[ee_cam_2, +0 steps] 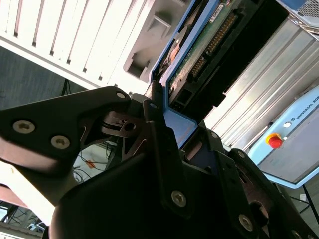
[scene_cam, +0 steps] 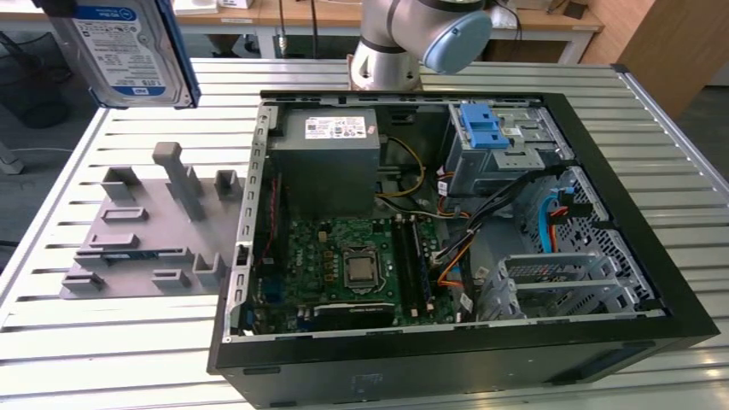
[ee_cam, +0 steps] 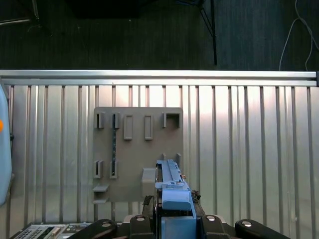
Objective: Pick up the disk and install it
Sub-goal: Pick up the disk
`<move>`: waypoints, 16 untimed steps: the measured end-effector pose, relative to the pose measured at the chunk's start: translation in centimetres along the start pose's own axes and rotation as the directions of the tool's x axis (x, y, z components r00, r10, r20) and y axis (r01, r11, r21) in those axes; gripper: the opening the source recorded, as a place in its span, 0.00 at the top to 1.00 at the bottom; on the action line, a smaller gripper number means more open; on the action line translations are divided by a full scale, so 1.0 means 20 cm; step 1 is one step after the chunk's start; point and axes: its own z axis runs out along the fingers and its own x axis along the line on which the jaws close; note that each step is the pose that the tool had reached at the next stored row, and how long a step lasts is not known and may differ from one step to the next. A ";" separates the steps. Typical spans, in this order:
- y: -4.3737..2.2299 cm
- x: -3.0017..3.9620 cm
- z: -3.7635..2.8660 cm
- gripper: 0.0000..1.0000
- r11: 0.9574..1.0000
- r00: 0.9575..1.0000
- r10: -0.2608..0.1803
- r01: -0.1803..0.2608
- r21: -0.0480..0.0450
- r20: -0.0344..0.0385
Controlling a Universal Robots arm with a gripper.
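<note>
Disk (scene_cam: 119, 51) hangs upright in raised end effector (ee_cam: 175, 211) over fixture (ee_cam: 134, 149).

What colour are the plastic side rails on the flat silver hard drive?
Blue rails, clearest in first wrist view.

we see the disk (scene_cam: 123, 51) cut off by the exterior view's upper edge, as is the arm (scene_cam: 416, 38). in the second wrist view the gripper (ee_cam_2: 172, 122) covers the disk's near end (its label faces away), so we cannot tell how deep the grip sits.
</note>
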 end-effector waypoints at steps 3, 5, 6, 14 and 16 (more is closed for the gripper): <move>-0.004 0.000 0.000 0.63 1.000 1.000 0.000 0.000 0.000 0.000; -0.007 0.000 0.000 0.63 1.000 1.000 0.000 0.000 0.000 0.000; -0.008 0.000 0.000 0.63 1.000 1.000 0.000 0.000 0.000 0.000; -0.035 0.000 -0.001 0.63 1.000 1.000 0.000 0.000 0.000 0.000; -0.036 -0.001 -0.001 0.63 1.000 1.000 0.000 0.000 0.000 0.000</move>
